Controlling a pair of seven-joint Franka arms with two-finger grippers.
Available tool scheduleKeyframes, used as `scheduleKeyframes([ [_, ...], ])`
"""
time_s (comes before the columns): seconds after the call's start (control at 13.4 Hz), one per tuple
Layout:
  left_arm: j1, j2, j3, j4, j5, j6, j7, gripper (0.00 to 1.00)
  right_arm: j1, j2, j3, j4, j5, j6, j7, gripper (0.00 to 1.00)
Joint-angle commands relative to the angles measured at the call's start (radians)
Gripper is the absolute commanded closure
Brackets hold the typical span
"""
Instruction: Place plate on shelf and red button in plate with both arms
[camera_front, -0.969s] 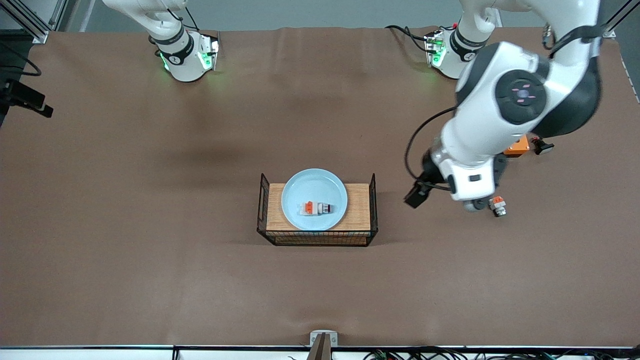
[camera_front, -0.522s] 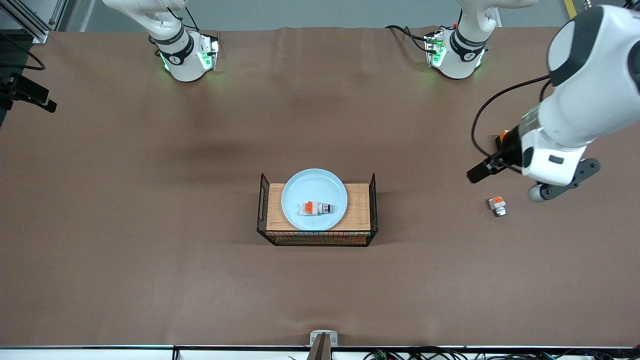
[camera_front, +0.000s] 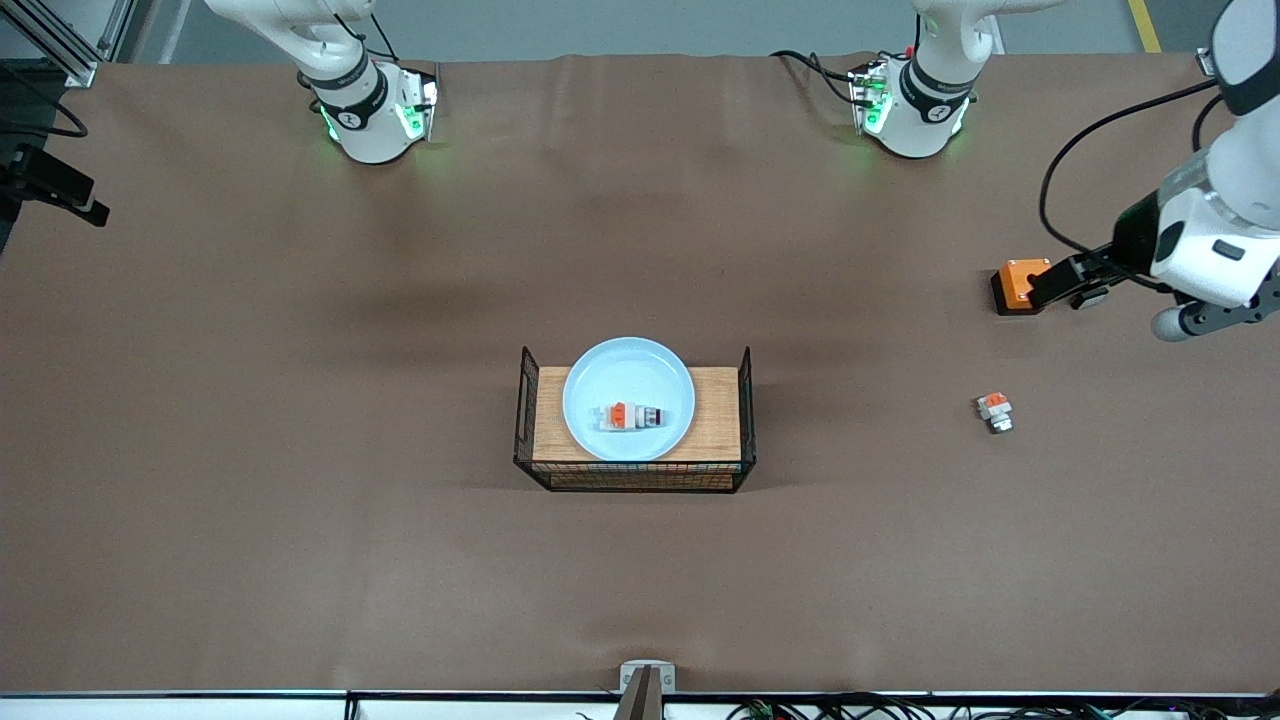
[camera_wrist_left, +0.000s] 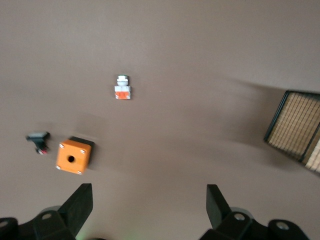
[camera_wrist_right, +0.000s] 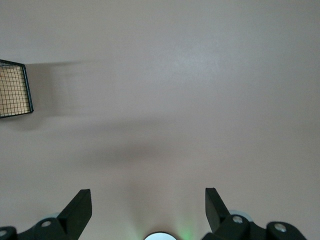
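Plate (camera_front: 629, 398) and red button (camera_front: 630, 416) already sat together at the middle of the table: the pale blue plate lay flat on the wooden floor of a wire basket (camera_front: 745, 420), and the button unit lay on its side inside the plate, its dark cap pointing toward the left arm's end of the table. That arrangement read as the finished placement, the raised rim keeping the small part from rolling off and the basket's end walls bracketing the plate.

The left gripper (camera_wrist_left: 149, 210) hung high over the table's edge at the left arm's end, near an orange box (camera_front: 1017, 287) with a hole in its top. Its fingers (camera_wrist_left: 80, 205) stood wide apart and held nothing, which suited an arm clear of the work. In its wrist view the orange box, a small dark part (camera_wrist_left: 38, 141) beside it and a spare white-and-orange unit (camera_front: 994, 411) without a red cap lay well apart from the basket, apparently left as things the task did not need.

The right gripper (camera_wrist_right: 147, 210) waited up by its own base, at the edge of the front view, over bare tabletop. Its fingers were likewise spread fully and empty, with only a corner of the basket showing in its wrist view. Nothing appeared left to carry.
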Motion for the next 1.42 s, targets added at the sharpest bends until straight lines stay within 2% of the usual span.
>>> scheduleKeyframes([
  [0.0, 0.043, -0.044, -0.010, -0.036, 0.006, -0.005, 0.086, 0.00, -0.001, -0.028, -0.002, -0.027, -0.014, 0.023, -0.002, 0.00],
  [0.3, 0.089, -0.095, -0.004, -0.093, -0.001, 0.018, 0.156, 0.00, -0.001, -0.028, -0.004, -0.029, -0.026, 0.034, -0.004, 0.00],
  [0.52, 0.120, -0.095, -0.002, -0.071, -0.030, 0.023, 0.202, 0.00, -0.001, -0.026, -0.004, -0.029, -0.026, 0.035, -0.002, 0.00],
  [1.04, 0.116, -0.083, -0.001, -0.036, -0.034, 0.032, 0.236, 0.00, 0.000, -0.026, -0.004, -0.029, -0.015, 0.039, -0.002, 0.00],
  [1.12, 0.102, -0.083, 0.016, -0.034, -0.035, 0.032, 0.237, 0.00, 0.000, -0.026, -0.004, -0.029, -0.015, 0.036, -0.002, 0.00],
  [1.19, 0.030, -0.083, 0.080, -0.030, -0.034, 0.031, 0.239, 0.00, 0.002, -0.026, -0.002, -0.031, -0.014, 0.032, -0.002, 0.00],
  [1.27, -0.072, -0.086, 0.198, -0.030, -0.032, 0.032, 0.239, 0.00, 0.002, -0.028, -0.002, -0.031, -0.014, 0.031, -0.004, 0.00],
  [1.34, -0.128, -0.089, 0.263, -0.030, -0.032, 0.032, 0.241, 0.00, 0.002, -0.028, -0.002, -0.032, -0.014, 0.031, -0.004, 0.00],
])
